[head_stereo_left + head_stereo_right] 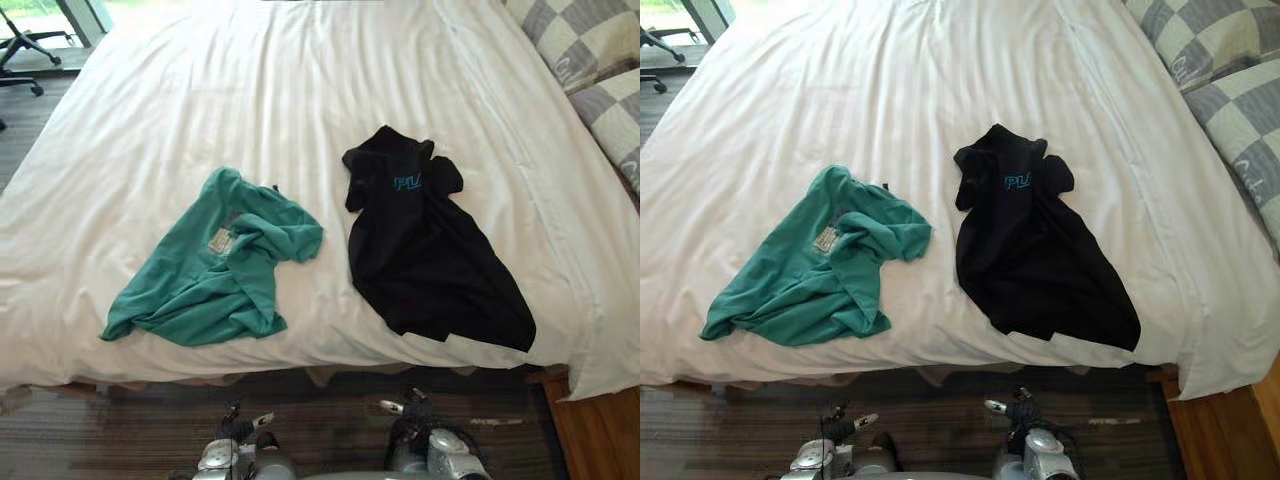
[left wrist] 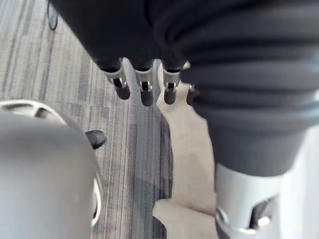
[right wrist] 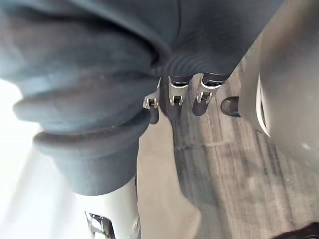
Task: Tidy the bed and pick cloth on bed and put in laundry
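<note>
While the left hand [image 2: 121,82] and right hand [image 3: 175,90] are being held empty, fingers straight, the black shirt [image 1: 425,250] is being seen stretched on the bed [image 1: 300,80], collar toward 11 o'clock, the green shirt [image 1: 200,280] at its 9 o'clock.

Both arms hang low at the robot's sides, the left hand [image 2: 144,89] and right hand [image 3: 175,93] pointing downward, fingers [image 2: 121,85] straight, slightly apart and holding nothing; the thumbs appear relaxed, though barely visible.

- the left hand [image 2: 146,88]: dark ribbed cover over its back and wrist, silver fingers with dark rounded tips
- the right hand [image 3: 175,92]: same dark ribbed cover, silver fingers, dark tips
- smooth silver-grey arm [image 2: 249,204] below the cover
</note>
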### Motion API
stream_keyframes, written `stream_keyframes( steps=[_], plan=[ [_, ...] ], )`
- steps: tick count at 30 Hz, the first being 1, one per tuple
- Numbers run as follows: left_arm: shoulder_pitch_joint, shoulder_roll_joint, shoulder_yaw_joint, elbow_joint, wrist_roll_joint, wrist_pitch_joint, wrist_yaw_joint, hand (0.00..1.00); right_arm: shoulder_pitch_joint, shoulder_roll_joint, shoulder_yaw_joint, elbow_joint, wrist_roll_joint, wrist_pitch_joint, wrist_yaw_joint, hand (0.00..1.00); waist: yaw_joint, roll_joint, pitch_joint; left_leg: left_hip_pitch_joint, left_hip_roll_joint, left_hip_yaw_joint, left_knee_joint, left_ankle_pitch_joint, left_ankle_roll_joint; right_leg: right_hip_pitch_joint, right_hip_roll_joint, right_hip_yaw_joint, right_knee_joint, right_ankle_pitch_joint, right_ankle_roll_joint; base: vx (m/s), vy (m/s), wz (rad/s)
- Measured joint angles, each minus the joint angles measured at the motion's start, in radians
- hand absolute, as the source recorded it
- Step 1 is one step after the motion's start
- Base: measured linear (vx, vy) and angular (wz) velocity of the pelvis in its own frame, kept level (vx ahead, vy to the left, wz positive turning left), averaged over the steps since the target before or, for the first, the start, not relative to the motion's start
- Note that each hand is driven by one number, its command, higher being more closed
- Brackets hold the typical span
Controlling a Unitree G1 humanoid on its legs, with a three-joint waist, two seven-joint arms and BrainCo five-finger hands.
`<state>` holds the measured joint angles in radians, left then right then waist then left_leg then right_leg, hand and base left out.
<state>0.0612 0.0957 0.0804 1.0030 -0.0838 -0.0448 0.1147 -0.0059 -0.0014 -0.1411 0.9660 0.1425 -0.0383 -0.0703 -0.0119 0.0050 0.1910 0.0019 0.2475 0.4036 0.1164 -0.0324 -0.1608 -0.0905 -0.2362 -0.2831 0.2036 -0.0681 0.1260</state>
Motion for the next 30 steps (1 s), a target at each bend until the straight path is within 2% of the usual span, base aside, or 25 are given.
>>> stream_keyframes(
  steps=[1,2,3,5,6,7,8,9,10,12,13,15,17,19,20,21,22,26,30],
  plan=[
    [0.0,-0.009,0.017,0.008,-0.008,0.0,0.0,0.0,0.004,-0.005,-0.031,0.001,0.015,-0.001,-0.01,0.0,-0.001,0.007,-0.002,0.009,-0.003,-0.003,-0.022,0.015,-0.001,0.011,0.0,-0.012,-0.012,0.004,0.007,-0.02,-0.054,0.4],
    [0.007,-0.036,0.088,0.026,-0.037,0.003,-0.002,0.0,0.018,-0.026,-0.134,0.018,0.058,-0.002,-0.041,0.0,-0.004,0.027,-0.008,0.033,-0.006,-0.01,-0.085,0.047,-0.004,0.035,0.01,-0.039,-0.036,0.01,0.017,-0.01,-0.037,0.3],
    [0.012,-0.043,0.132,0.031,-0.056,0.004,-0.002,0.0,0.022,-0.035,-0.182,0.033,0.082,-0.003,-0.05,0.0,-0.002,0.031,-0.011,0.04,-0.006,-0.014,-0.102,0.057,-0.007,0.038,0.013,-0.044,-0.038,0.01,0.017,0.01,-0.048,0.29],
    [0.038,-0.035,0.397,0.053,-0.115,0.011,-0.003,0.0,0.064,-0.066,-0.396,0.075,0.169,0.0,-0.068,0.0,0.0,0.05,-0.023,0.072,-0.006,-0.016,-0.138,0.071,-0.01,0.066,0.023,-0.051,-0.054,0.01,0.018,0.03,-0.019,0.06],
    [0.041,-0.022,0.491,0.066,-0.121,0.017,-0.002,0.0,0.08,-0.072,-0.46,0.084,0.189,0.002,-0.076,0.0,0.0,0.046,-0.024,0.08,-0.007,-0.014,-0.144,0.071,-0.011,0.076,0.023,-0.052,-0.058,0.01,0.018,0.03,0.011,0.05],
    [0.051,0.035,0.708,0.102,-0.122,0.034,0.003,0.0,0.114,-0.089,-0.608,0.117,0.222,0.004,-0.092,0.0,-0.001,0.03,-0.039,0.085,-0.011,-0.015,-0.152,0.07,-0.012,0.096,0.023,-0.059,-0.078,0.014,0.024,0.04,0.017,0.09],
    [0.054,0.061,0.771,0.109,-0.118,0.04,0.007,0.0,0.126,-0.095,-0.656,0.125,0.229,0.007,-0.101,0.0,-0.001,0.035,-0.049,0.088,-0.012,-0.016,-0.154,0.07,-0.012,0.106,0.023,-0.063,-0.086,0.017,0.029,0.05,0.024,0.16],
    [0.067,0.153,0.939,0.109,-0.095,0.052,0.025,0.0,0.162,-0.114,-0.785,0.149,0.247,0.01,-0.109,0.0,0.001,0.013,-0.06,0.096,-0.018,-0.019,-0.168,0.071,-0.013,0.123,0.023,-0.07,-0.108,0.024,0.035,0.05,0.015,0.11],
    [0.073,0.189,0.989,0.11,-0.087,0.059,0.027,0.0,0.173,-0.123,-0.821,0.153,0.249,0.013,-0.111,0.0,0.001,0.005,-0.065,0.1,-0.02,-0.019,-0.175,0.073,-0.015,0.126,0.023,-0.071,-0.115,0.028,0.036,0.04,0.027,0.09],
    [0.081,0.343,1.15,0.109,-0.071,0.068,0.043,0.0,0.197,-0.182,-0.944,0.153,0.249,0.02,-0.125,0.0,0.004,-0.019,-0.099,0.104,-0.032,-0.017,-0.193,0.074,-0.016,0.142,0.021,-0.072,-0.156,0.047,0.043,0.05,0.037,0.02],
    [0.08,0.376,1.171,0.109,-0.072,0.068,0.043,0.0,0.198,-0.204,-0.968,0.152,0.248,0.021,-0.124,0.0,0.005,-0.025,-0.112,0.104,-0.036,-0.016,-0.197,0.074,-0.016,0.143,0.02,-0.071,-0.164,0.051,0.044,0.05,0.029,0.03],
    [0.063,0.469,1.187,0.105,-0.077,0.067,0.04,0.0,0.188,-0.305,-1.005,0.126,0.234,0.023,-0.125,0.0,0.008,-0.033,-0.142,0.111,-0.049,-0.016,-0.207,0.074,-0.016,0.16,0.012,-0.071,-0.193,0.066,0.044,0.03,0.032,0.03],
    [0.036,0.5,1.176,0.036,-0.084,0.065,0.042,0.0,0.166,-0.367,-1.001,-0.006,0.197,0.024,-0.128,0.0,0.004,-0.026,-0.154,0.108,-0.057,-0.016,-0.209,0.074,-0.016,0.161,0.005,-0.069,-0.204,0.073,0.052,0.01,0.019,0.0],
    [0.025,0.504,1.069,-0.176,-0.104,0.055,0.061,0.0,0.139,-0.44,-0.939,-0.215,0.144,0.016,-0.148,0.0,0.003,-0.009,-0.171,0.105,-0.056,-0.017,-0.209,0.074,-0.015,0.16,0.008,-0.07,-0.209,0.074,0.053,0.0,0.0,0.0],
    [0.026,0.504,1.038,-0.234,-0.105,0.05,0.069,0.0,0.131,-0.458,-0.917,-0.265,0.124,0.012,-0.153,0.0,0.004,-0.004,-0.178,0.105,-0.055,-0.017,-0.209,0.074,-0.015,0.16,0.009,-0.069,-0.21,0.074,0.053,0.0,0.0,0.0],
    [0.026,0.504,0.977,-0.348,-0.105,0.031,0.092,0.0,0.118,-0.486,-0.864,-0.365,0.087,0.002,-0.172,0.0,0.004,0.007,-0.189,0.105,-0.054,-0.016,-0.209,0.074,-0.015,0.16,0.01,-0.069,-0.21,0.074,0.053,0.0,0.0,0.0],
    [0.024,0.505,0.923,-0.461,-0.101,0.008,0.118,0.0,0.1,-0.501,-0.807,-0.459,0.065,-0.014,-0.188,0.0,0.004,0.006,-0.199,0.105,-0.054,-0.016,-0.209,0.074,-0.015,0.158,0.011,-0.067,-0.21,0.074,0.053,0.0,0.0,0.0],
    [-0.02,0.506,0.791,-0.652,-0.065,-0.049,0.178,0.0,0.039,-0.493,-0.651,-0.599,0.005,-0.041,-0.213,0.0,0.005,0.022,-0.206,0.109,-0.055,-0.011,-0.209,0.074,-0.015,0.156,0.012,-0.058,-0.207,0.075,0.053,0.01,-0.009,-0.03],
    [-0.045,0.488,0.608,-0.79,-0.049,-0.068,0.174,0.0,0.031,-0.47,-0.541,-0.705,-0.07,-0.046,-0.209,0.0,0.012,0.02,-0.203,0.121,-0.054,-0.006,-0.209,0.074,-0.016,0.154,0.012,-0.039,-0.201,0.076,0.052,0.02,-0.005,-0.02]
  ],
)
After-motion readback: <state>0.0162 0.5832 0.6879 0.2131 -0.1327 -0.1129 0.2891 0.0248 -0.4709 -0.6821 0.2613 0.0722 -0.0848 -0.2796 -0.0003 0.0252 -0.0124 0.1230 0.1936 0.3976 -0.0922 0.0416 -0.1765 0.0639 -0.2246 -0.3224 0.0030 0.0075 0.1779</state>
